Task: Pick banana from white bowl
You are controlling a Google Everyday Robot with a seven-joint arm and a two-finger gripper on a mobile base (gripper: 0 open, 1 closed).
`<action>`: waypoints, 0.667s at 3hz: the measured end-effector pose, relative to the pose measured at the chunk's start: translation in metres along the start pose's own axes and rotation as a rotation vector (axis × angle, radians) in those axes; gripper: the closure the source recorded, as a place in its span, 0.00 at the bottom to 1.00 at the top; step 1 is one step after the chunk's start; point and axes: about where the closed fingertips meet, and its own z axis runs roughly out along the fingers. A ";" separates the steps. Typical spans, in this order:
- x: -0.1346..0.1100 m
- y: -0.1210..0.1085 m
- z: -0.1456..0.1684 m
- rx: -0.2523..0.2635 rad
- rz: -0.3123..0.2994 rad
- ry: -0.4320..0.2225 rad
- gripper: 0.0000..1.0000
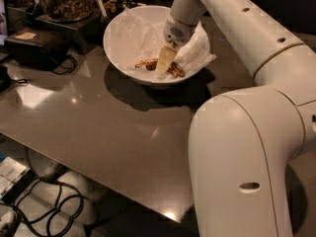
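Your white robot arm (247,28) reaches over the glossy grey bench (94,127) into the large round white paper-lined bowl (121,48). Its gripper (166,62) sits down at the small brown curved banana (146,63) lying inside; you cannot tell how the jaws stand.

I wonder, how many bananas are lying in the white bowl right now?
1: the banana lies in the white bowl, under the gripper; the crumpled paper may hide others.

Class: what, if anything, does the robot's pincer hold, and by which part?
It cannot be told: the pincer is down in the white bowl, at the middle of the banana, but whether it grips does not show.
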 end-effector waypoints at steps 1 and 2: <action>0.000 -0.001 0.001 -0.001 0.001 0.002 0.48; 0.000 -0.002 0.002 -0.002 0.002 0.000 0.48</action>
